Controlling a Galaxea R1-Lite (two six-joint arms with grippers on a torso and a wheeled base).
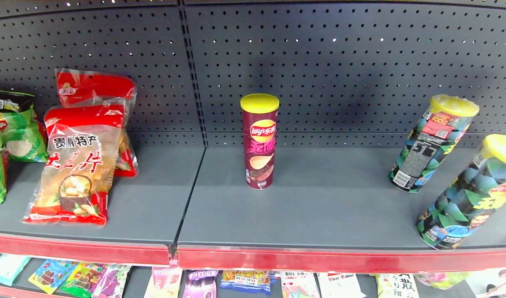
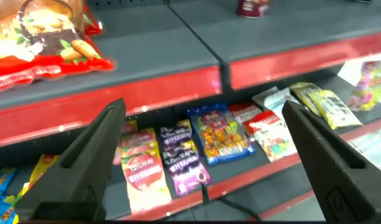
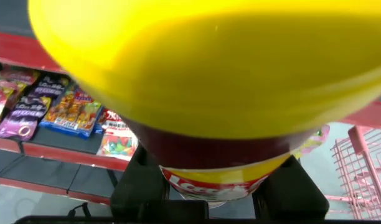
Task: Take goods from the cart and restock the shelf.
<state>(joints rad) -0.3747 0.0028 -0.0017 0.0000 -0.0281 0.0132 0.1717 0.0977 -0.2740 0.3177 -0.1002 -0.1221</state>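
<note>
My right gripper (image 3: pixel 214 186) is shut on a maroon chip can with a yellow lid (image 3: pixel 209 62); its black fingers (image 3: pixel 139 183) press on both sides of the can's body, and the lid hides most of it. On the grey shelf (image 1: pixel 319 207) a matching maroon can (image 1: pixel 259 141) stands upright in the middle. My left gripper (image 2: pixel 203 168) is open with nothing between its fingers, held in front of the shelf's red front rail (image 2: pixel 147 93), over the lower shelf.
Red snack bags (image 1: pixel 77 161) and green bags (image 1: pixel 13 132) stand at the shelf's left. Two dark patterned cans (image 1: pixel 432 142) (image 1: pixel 470 198) stand at its right. Candy bags (image 2: pixel 218 134) line the lower shelf. A pink wire cart (image 3: pixel 365 168) is beside the right arm.
</note>
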